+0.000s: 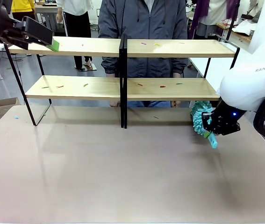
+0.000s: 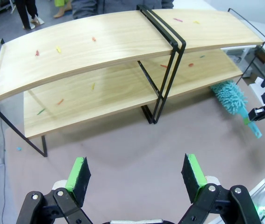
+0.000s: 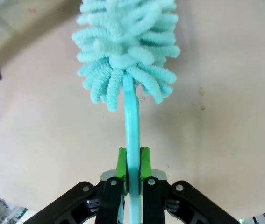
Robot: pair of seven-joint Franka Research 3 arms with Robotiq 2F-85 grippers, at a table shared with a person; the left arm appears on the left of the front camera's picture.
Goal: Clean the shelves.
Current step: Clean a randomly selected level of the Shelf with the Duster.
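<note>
The shelves [image 1: 123,86] stand at the far side of the table, two tiers of light-wood boards on a black frame, also seen from above in the left wrist view [image 2: 99,60]. Small coloured scraps [image 1: 162,86] lie scattered on the boards. My right gripper [image 1: 216,125] is shut on the handle of a teal fluffy duster [image 1: 198,116], low at the shelves' right end; the wrist view shows the pads clamped on the handle [image 3: 132,140] below the duster head [image 3: 127,42]. My left gripper [image 1: 53,44] hovers open by the top board's left end, nothing between its fingers [image 2: 78,173].
A person in a grey jacket [image 1: 141,28] stands right behind the shelves. The brown table [image 1: 123,177] spreads in front of them. A cardboard box [image 1: 3,106] sits on the floor at the left. A white table [image 1: 216,65] is at the back right.
</note>
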